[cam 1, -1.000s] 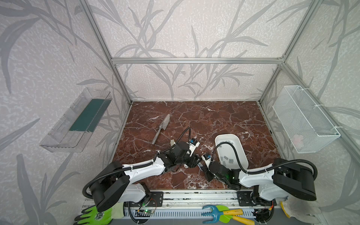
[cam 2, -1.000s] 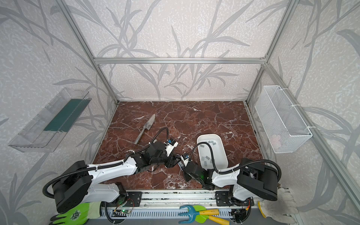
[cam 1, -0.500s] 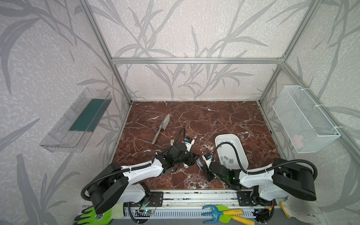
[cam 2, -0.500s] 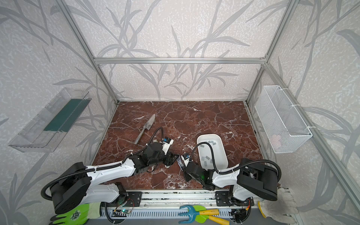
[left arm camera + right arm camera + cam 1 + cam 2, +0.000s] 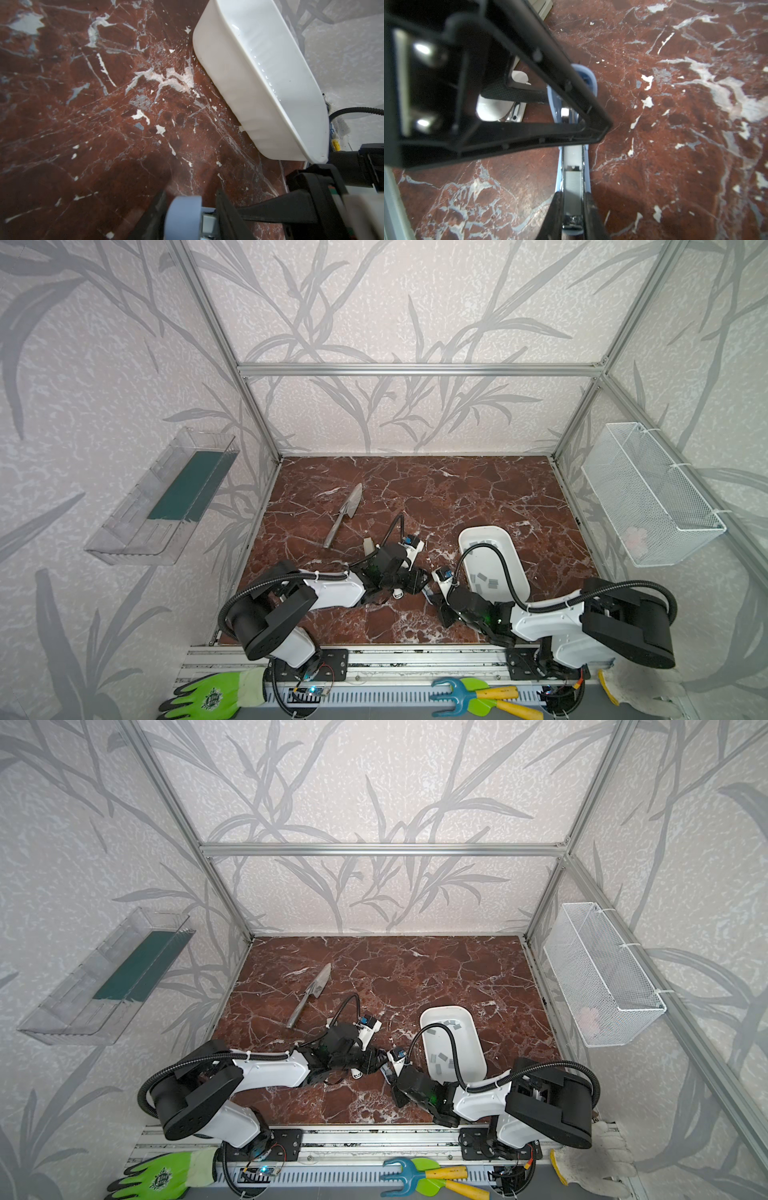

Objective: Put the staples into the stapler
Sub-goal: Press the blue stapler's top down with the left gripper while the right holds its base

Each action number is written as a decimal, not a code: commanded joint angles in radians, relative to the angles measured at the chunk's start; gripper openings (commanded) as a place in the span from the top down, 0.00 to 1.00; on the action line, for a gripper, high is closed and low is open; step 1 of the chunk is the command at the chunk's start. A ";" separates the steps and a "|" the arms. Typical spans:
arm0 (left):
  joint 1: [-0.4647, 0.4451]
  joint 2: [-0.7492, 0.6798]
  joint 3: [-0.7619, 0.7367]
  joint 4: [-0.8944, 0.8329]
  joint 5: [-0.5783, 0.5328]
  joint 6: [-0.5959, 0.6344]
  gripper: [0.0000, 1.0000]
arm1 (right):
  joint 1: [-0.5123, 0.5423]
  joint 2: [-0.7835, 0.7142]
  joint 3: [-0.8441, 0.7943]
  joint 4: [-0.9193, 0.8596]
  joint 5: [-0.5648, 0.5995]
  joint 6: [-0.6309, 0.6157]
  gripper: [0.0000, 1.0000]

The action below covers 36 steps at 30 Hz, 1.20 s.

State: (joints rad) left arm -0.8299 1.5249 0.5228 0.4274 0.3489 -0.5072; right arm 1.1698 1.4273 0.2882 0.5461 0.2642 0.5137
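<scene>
The staples (image 5: 482,577) lie mostly as loose grey strips in the white tray (image 5: 259,93). One ribbed grey strip (image 5: 572,182) sits in the open channel of the light-blue stapler (image 5: 588,83). That stapler is low over the table (image 5: 675,145), near the front edge and between the two arms.

The right claw (image 5: 572,197) is clamped on the sides of the channel. The left claw (image 5: 190,199) appears pinched together on the rounded blue lid end, one finger on each side.

With both claws on one small hinged thing, the main hazard looks like a fight between them. If either arm moves off the hinge's arc, the stapler could twist and slip out of the narrow right-hand grip. The strip in the channel seems to lie loose, so a tilt or jolt could slide or tip it out. A lid brought down on a skewed strip would likely jam.

A white stapler (image 5: 492,108) lies just beside the left claw and could be knocked. The tray is near enough that a swinging arm could nudge it.
</scene>
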 commanded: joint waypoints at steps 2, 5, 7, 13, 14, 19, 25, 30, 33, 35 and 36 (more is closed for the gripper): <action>-0.024 -0.057 0.012 0.057 0.021 0.001 0.60 | 0.003 0.002 -0.018 -0.007 0.023 0.009 0.89; -0.038 -0.084 0.004 0.050 0.018 0.004 0.60 | 0.003 -0.001 -0.021 -0.008 0.032 0.011 0.89; -0.054 -0.088 0.003 0.050 0.016 0.007 0.59 | 0.002 -0.009 -0.024 -0.012 0.035 0.012 0.89; -0.114 -0.040 0.031 0.051 -0.003 0.033 0.61 | 0.003 -0.031 -0.029 -0.027 0.044 0.016 0.89; -0.122 -0.029 0.038 0.050 -0.005 0.037 0.62 | 0.002 -0.033 -0.030 -0.028 0.046 0.016 0.89; -0.150 0.040 0.037 0.134 0.020 0.068 0.67 | 0.003 -0.031 -0.039 -0.016 0.058 0.026 0.89; -0.158 0.062 0.028 0.171 0.011 0.078 0.72 | 0.003 -0.071 -0.052 -0.033 0.064 0.029 0.76; -0.158 0.056 0.023 0.155 -0.018 0.092 0.72 | 0.003 -0.174 -0.067 -0.100 0.069 0.019 0.61; -0.157 0.058 0.020 0.155 -0.028 0.097 0.73 | 0.002 -0.250 -0.080 -0.149 0.074 0.017 0.52; -0.158 0.059 0.022 0.151 -0.025 0.099 0.73 | 0.002 -0.302 -0.091 -0.179 0.076 0.017 0.49; -0.158 0.058 0.022 0.150 -0.026 0.100 0.73 | 0.003 -0.331 -0.096 -0.193 0.078 0.017 0.48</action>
State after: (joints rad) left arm -0.9829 1.5772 0.5415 0.5758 0.3321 -0.4301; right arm 1.1706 1.1530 0.2089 0.4168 0.3149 0.5407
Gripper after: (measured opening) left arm 0.269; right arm 0.513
